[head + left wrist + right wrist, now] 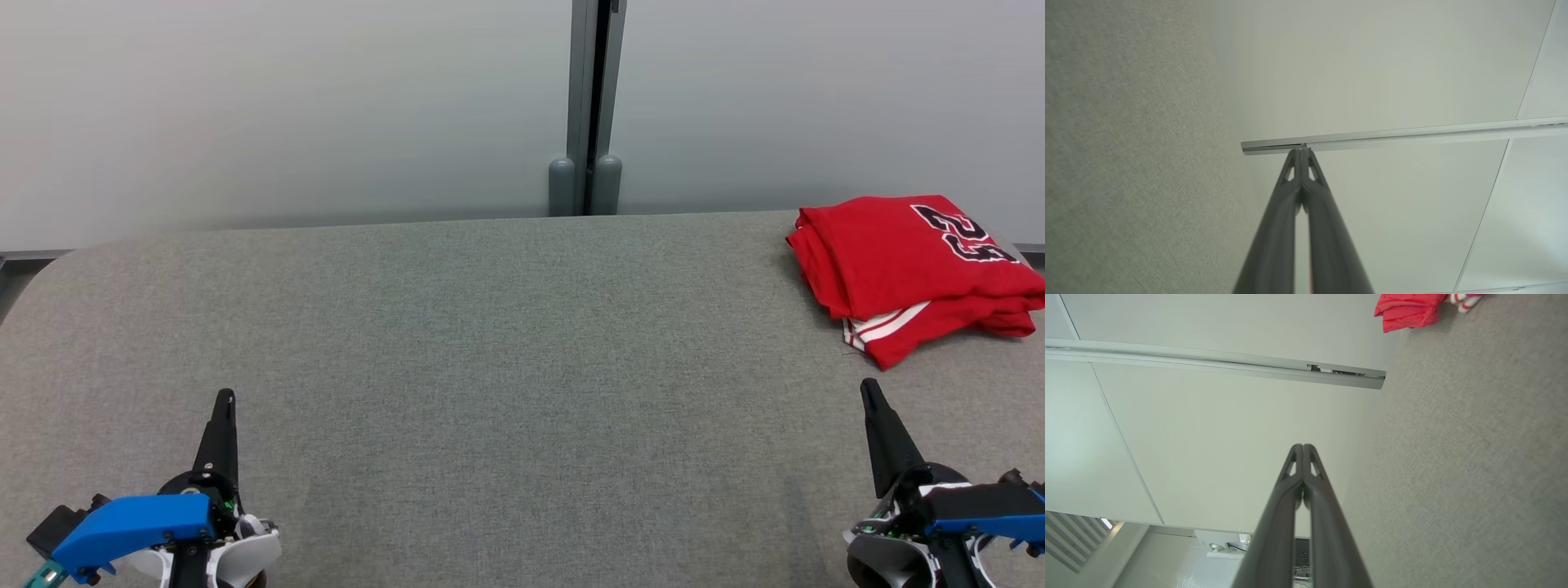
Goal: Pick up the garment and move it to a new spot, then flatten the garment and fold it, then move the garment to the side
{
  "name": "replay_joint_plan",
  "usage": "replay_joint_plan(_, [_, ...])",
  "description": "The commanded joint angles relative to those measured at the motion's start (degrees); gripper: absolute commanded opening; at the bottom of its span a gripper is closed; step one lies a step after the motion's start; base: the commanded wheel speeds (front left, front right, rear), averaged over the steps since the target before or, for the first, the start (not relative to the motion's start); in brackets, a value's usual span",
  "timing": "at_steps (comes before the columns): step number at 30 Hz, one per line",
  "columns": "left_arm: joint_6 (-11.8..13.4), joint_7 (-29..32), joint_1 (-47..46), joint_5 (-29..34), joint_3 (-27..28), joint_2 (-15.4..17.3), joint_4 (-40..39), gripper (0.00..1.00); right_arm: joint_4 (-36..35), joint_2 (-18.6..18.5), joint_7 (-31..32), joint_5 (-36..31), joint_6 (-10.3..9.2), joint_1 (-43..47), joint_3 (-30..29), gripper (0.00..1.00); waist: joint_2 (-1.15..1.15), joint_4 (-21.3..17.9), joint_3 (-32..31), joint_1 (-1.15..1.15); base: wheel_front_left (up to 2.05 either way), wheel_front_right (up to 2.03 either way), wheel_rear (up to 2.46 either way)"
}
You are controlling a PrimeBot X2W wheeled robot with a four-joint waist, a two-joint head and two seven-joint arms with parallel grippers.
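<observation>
The garment (914, 273) is a red jersey with black-and-white numbers and white stripe trim. It lies folded in a compact stack at the far right of the grey felt table (490, 327); a corner of it, the garment (1408, 312), shows at the top of the right wrist view. My left gripper (225, 398) hovers near the table's front left, shut and holding nothing, its tips together (1301, 150). At the front right, my right gripper (869, 385) is also shut and empty (1302, 446), a short way in front of the garment and apart from it.
A pale frosted partition wall (286, 106) with a grey vertical post (593, 106) stands right behind the table's far edge. The table's left end is rounded. Open grey surface stretches between the two grippers and to the left of the garment.
</observation>
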Motion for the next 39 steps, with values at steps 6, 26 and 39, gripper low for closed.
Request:
replay_joint_plan(6, [-0.6,0.97,-1.18,-3.43,0.27,-0.09,-0.4,0.0,0.2,0.23,1.0,3.38,0.02,-1.04,-0.41,0.0,0.0,-0.06,0.03,0.0,0.0,0.0,0.0])
replay_joint_plan(26, [-0.66,1.55,-1.41,-5.48,0.41,-0.11,-0.37,0.0,0.31,0.36,1.54,5.15,0.02,-1.39,-0.73,0.0,0.0,-0.12,0.06,0.0,0.0,0.0,0.0])
replay_joint_plan(39, [-0.66,1.54,-1.41,-5.49,0.41,-0.11,-0.38,0.0,0.32,0.42,1.61,5.06,0.02,-1.4,-0.79,0.0,0.0,-0.12,0.06,0.0,0.0,0.0,0.0])
